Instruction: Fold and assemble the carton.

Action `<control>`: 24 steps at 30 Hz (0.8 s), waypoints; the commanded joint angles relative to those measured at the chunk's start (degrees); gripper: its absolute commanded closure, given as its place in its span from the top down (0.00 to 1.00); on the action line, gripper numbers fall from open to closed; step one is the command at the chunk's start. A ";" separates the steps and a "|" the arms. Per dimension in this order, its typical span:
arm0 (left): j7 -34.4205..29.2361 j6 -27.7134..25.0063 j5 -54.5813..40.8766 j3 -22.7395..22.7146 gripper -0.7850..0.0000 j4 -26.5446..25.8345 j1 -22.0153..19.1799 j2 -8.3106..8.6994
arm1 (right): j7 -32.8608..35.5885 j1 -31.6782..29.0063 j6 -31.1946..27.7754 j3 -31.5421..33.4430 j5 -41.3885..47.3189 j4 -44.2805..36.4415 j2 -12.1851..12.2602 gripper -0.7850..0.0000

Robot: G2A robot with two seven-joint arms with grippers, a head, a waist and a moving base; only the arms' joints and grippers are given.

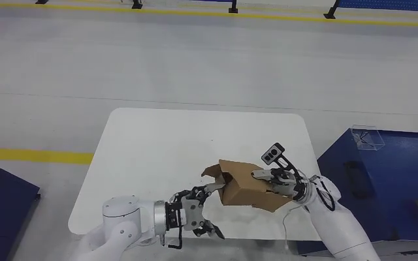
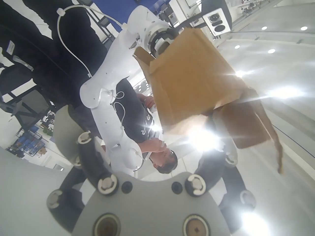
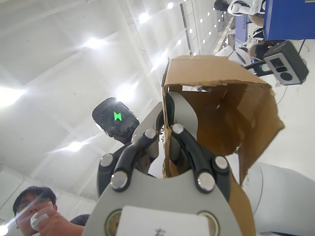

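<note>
The brown carton (image 1: 245,186) is near the front right part of the white table (image 1: 163,150), with a loose flap (image 1: 212,173) at its open left end. My right gripper (image 1: 277,179) is at the carton's right end, shut on one cardboard wall (image 3: 169,94), with one finger inside the open box and the other outside. My left gripper (image 1: 214,210) is just left of the carton and stands wide open. Its far fingertip (image 1: 217,188) is close under the flap. In the left wrist view the carton (image 2: 192,74) is ahead of the spread fingers (image 2: 85,146), partly lost in glare.
A blue bin (image 1: 372,169) stands right of the table, close to my right arm, with a clear plastic piece (image 1: 366,136) on its top edge. Another blue object (image 1: 13,196) is at the lower left. The table's back and left parts are bare.
</note>
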 commanded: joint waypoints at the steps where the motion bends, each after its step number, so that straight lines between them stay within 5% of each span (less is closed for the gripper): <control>1: -0.80 -1.37 0.51 -1.77 1.00 -1.43 1.45 0.28 | 0.15 0.20 -0.08 0.10 -1.29 0.53 0.02 0.00; 11: -2.22 -3.73 7.11 -4.21 1.00 -6.72 5.84 1.10 | 2.03 -0.14 0.25 -1.35 -5.75 0.59 -0.16 0.00; 24: -0.88 -0.23 6.14 0.17 1.00 -2.94 2.66 0.37 | 3.24 -0.66 3.09 -1.04 -4.88 -0.11 -0.29 0.00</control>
